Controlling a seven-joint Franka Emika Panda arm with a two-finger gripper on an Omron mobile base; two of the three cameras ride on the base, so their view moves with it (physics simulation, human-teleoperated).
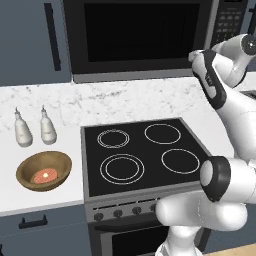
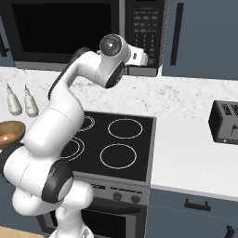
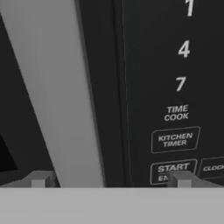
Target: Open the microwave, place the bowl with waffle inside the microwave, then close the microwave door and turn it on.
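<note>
Two fingertips [image 3: 39,178] spread wide, straddling the microwave door's [image 3: 57,96] smooth grey edge, hard against the glossy black keypad [image 3: 175,109]. Holding nothing.

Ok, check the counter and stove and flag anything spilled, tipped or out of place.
Nothing stands out. The round brown wooden bowl sits level on the white counter with the small reddish-orange waffle inside, both white bottles stand upright, and the black-and-grey microwave has its door shut.

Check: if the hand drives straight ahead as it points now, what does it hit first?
Probably the microwave front: its open hand straddles the grey door handle, with the keypad on the other side. The handle looks likeliest, but depth is unclear.
</note>
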